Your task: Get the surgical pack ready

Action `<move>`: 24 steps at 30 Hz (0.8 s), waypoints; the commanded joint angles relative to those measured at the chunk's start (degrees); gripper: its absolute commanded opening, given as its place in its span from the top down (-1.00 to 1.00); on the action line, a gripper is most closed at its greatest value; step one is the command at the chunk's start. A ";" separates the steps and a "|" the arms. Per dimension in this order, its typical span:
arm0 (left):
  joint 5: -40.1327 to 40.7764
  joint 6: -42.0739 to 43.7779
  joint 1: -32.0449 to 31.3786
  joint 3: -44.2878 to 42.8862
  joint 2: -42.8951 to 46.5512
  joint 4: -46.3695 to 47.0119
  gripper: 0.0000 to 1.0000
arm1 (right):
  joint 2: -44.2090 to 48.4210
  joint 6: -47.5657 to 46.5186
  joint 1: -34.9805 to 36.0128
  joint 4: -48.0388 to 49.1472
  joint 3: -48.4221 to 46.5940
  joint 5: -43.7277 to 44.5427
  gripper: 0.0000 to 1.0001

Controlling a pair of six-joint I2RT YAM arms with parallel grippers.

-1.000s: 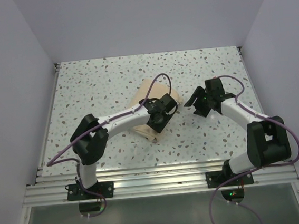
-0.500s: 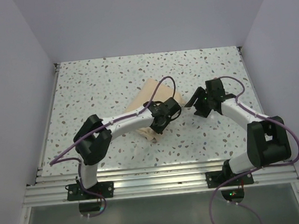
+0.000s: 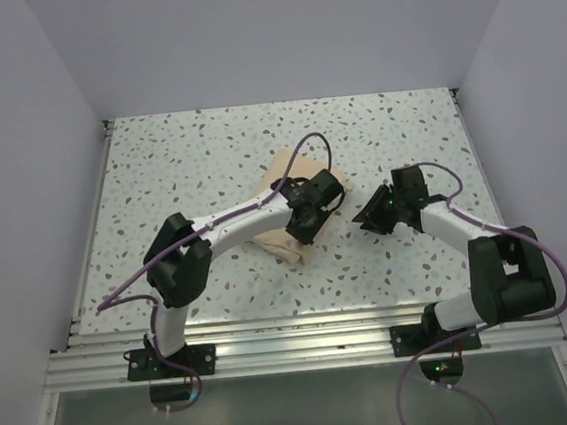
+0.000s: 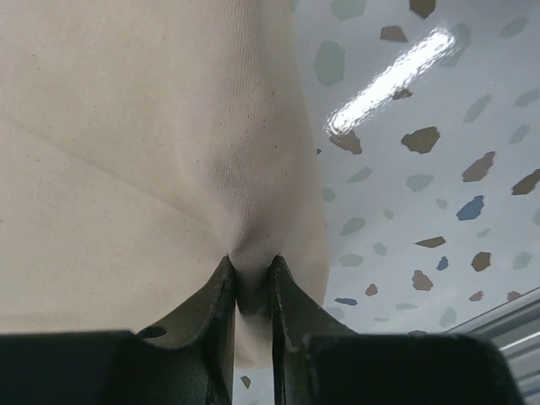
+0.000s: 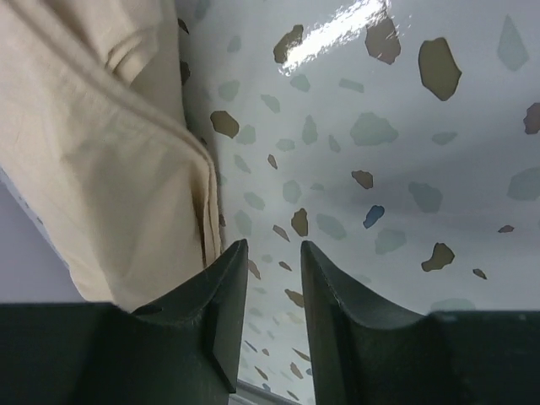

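- One speckled white surface (image 3: pixel 188 161), walled on three sides, carries everything.
- Two arms are bolted at its near edge. The left arm (image 3: pixel 229 223) bends at the elbow and reaches forward and to the right, its wrist over the cloth. The right arm (image 3: pixel 445 222) stretches low, forward and to the left, its wrist aimed at the cloth.
- One folded beige cloth bundle (image 3: pixel 276 243) lies near the middle of the surface, set cornerwise.
- Two tools. The left tool (image 4: pixel 251 270) is nearly closed, its fingers pinching a raised fold of the cloth close to the bundle's edge. The right tool (image 5: pixel 272 249) sits just beside the bundle's layered edge, its fingers a narrow gap apart and gripping nothing, with bare surface showing between them.
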State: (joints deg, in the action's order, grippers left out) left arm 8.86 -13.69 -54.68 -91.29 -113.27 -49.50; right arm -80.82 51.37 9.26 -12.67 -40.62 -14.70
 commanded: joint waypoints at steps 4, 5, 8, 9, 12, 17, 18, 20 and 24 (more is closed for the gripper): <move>-6.31 -0.46 0.53 -11.01 -0.55 -3.94 1.00 | -1.17 1.62 -0.29 13.96 0.72 -7.27 0.12; -6.58 -0.37 0.53 -11.19 -0.20 -3.94 1.00 | -1.62 1.88 -0.29 15.29 0.72 -8.40 0.09; -7.19 -0.28 1.24 -11.72 0.60 -4.29 1.00 | -3.11 2.59 -0.20 18.90 0.72 -9.73 0.00; -7.54 -0.28 1.85 -11.81 0.86 -4.64 1.00 | -3.64 2.59 -0.20 18.65 0.37 -9.65 -0.04; -8.07 0.07 2.20 -11.72 0.78 -5.00 1.00 | -5.31 2.33 0.06 18.56 0.46 -9.56 -0.05; -10.53 -1.33 2.12 -8.30 0.16 -3.42 1.00 | -4.79 0.66 0.15 15.57 0.54 -7.63 -0.15; -10.71 -2.12 1.94 -7.34 0.77 -1.76 0.91 | -4.44 0.48 0.15 15.31 0.72 -7.54 -0.15; -11.15 -2.48 1.68 -4.52 1.21 -0.08 0.67 | -4.26 -0.13 0.15 13.99 0.63 -7.28 -0.16; -12.29 -3.27 0.10 -2.50 1.39 2.47 0.41 | -3.91 -1.36 0.15 11.01 0.11 -6.49 -0.18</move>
State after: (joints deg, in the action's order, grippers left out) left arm -0.23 -15.42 -52.82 -95.13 -114.04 -49.19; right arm -86.17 52.07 9.32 1.23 -39.11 -22.26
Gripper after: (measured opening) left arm 0.247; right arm 0.590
